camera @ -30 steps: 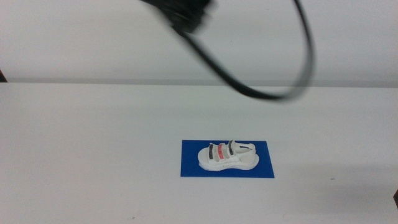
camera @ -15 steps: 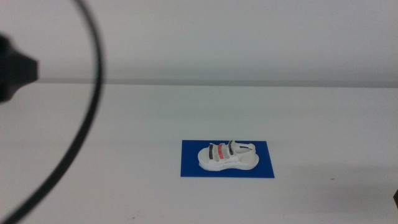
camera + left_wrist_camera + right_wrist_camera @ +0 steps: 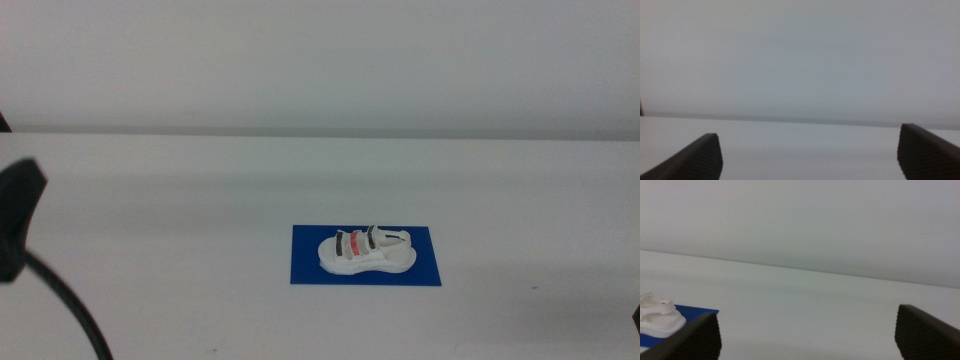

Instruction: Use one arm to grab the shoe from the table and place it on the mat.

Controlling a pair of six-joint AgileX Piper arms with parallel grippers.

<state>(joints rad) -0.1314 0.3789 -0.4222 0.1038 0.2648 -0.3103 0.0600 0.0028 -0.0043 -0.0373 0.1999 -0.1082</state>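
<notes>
The white shoe point(image 3: 366, 251), with two dark grey straps and one red one, lies on the blue mat point(image 3: 311, 265) right of the middle of the white table point(image 3: 180, 230). Its heel end point(image 3: 655, 317) and a mat corner point(image 3: 697, 314) show in the right wrist view. No gripper touches it. A black part of the left arm point(image 3: 20, 225) with its cable point(image 3: 75, 320) hangs at the picture's left edge, far from the shoe. My left gripper point(image 3: 809, 134) is open and empty, facing bare table and wall. My right gripper point(image 3: 807, 314) is open and empty, off to the shoe's right.
A pale wall point(image 3: 320, 60) rises behind the table's far edge. A small dark bit of the right arm point(image 3: 636, 316) shows at the right edge.
The black arm and its cable have swung from the top middle to the left and down to the left edge. The shoe and mat have not moved.
</notes>
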